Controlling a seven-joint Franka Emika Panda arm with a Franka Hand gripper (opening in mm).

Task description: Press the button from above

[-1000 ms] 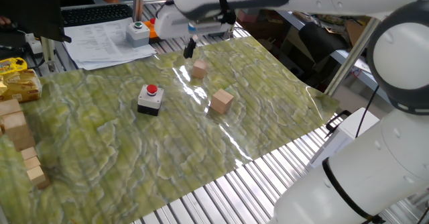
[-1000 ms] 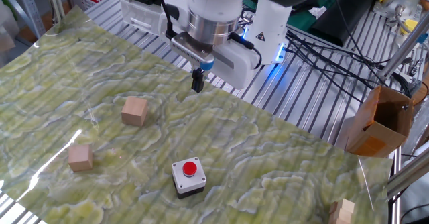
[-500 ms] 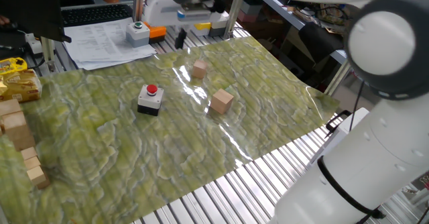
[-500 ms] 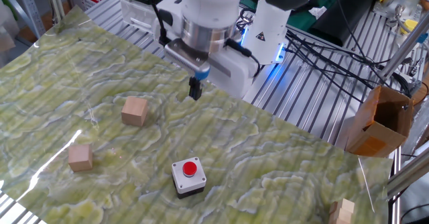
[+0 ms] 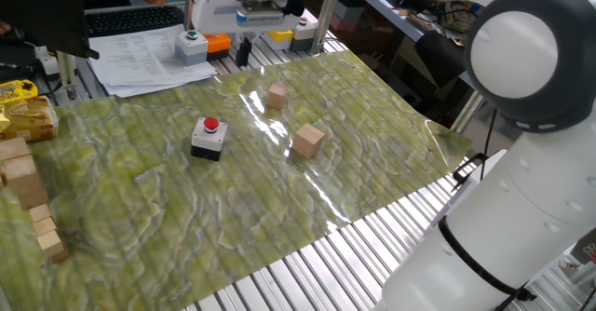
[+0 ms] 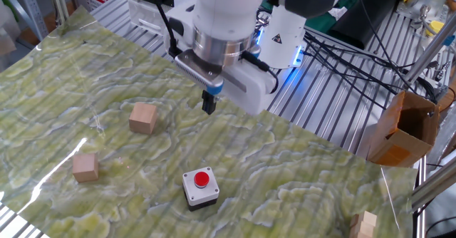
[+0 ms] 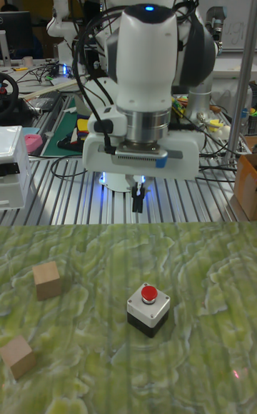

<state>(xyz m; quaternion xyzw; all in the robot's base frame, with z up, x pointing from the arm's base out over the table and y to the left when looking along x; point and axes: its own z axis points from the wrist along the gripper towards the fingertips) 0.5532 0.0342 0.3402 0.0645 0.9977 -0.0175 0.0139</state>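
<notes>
The button is a small red cap on a square box with a light grey top and a black base, standing on the green patterned mat. It also shows as the button and the button. My gripper hangs high over the mat, nearly above the button and apart from it. The gripper points straight down, and its dark fingers are pressed together with nothing between them. In the one fixed view the gripper is up and to the right of the button.
Two wooden cubes lie on the mat beside the button. A grey box with a green button sits on papers beyond the mat. Stacked wooden blocks stand at one end, and a cardboard box stands off the mat.
The gripper has moved out over the mat, away from the robot's base, to the left in the one fixed view, ending more nearly in line with the button. Nothing on the mat has moved.
</notes>
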